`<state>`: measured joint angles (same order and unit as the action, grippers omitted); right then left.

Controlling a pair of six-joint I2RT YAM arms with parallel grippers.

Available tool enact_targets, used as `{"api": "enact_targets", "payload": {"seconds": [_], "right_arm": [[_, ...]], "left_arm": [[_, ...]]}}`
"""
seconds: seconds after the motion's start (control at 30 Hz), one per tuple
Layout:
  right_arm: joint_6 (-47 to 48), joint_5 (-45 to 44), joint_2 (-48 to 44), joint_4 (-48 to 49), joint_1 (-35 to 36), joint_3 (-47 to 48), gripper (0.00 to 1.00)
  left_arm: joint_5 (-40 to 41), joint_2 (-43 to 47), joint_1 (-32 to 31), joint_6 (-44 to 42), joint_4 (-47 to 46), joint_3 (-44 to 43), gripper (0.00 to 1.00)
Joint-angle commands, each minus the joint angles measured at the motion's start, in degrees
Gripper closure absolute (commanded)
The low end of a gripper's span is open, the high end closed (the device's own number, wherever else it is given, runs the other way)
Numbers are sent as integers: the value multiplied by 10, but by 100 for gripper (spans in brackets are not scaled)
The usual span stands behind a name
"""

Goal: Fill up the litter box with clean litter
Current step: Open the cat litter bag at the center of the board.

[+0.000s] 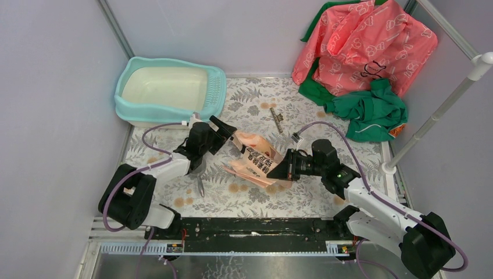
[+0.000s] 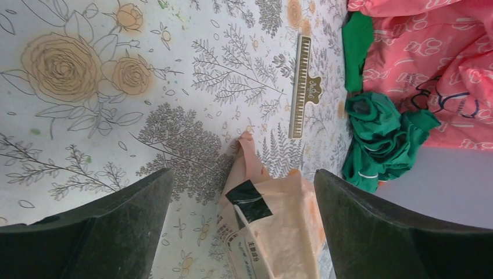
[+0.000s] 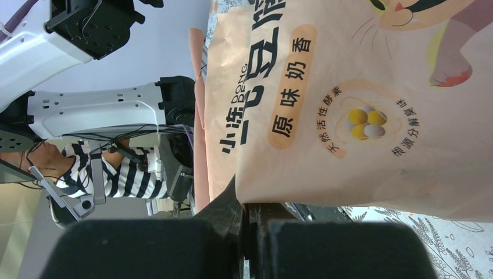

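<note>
1. Evidently, the right claw (image 1: pixel 283 168) was clamped on the litter bag (image 1: pixel 256 160) at its right-hand edge.
2. The left claw (image 1: pixel 224 132) stood wide apart around the bag's other end.
3. The litter box (image 1: pixel 212 93) sat in the far-left corner beside the wall, a strip of tabletop (image 1: pixel 250 99) between it and the bag.

Overhead camera looks down; close wrist cameras share the bag (image 1: pixel 256 160)
</note>
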<state>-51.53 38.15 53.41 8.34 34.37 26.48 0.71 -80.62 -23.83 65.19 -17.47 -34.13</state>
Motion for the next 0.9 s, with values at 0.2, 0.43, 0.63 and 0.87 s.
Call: {"api": "enact_targets", "payload": {"seconds": [0.2, 0.43, 0.63, 0.87], "right_arm": [[-10, 66, -8, 93, 2, 9, 100], [-9, 64, -11, 93, 2, 6, 100], [-8, 61, -17, 90, 2, 6, 100], [-3, 57, -20, 81, 2, 3, 77]], "left_arm": [[47, 14, -21, 55, -78, 10, 1], [36, -4, -28, 76, -100, 8, 2], [37, -14, -34, 82, -108, 11, 1], [29, -17, -38, 84, -141, 20, 14]]}}
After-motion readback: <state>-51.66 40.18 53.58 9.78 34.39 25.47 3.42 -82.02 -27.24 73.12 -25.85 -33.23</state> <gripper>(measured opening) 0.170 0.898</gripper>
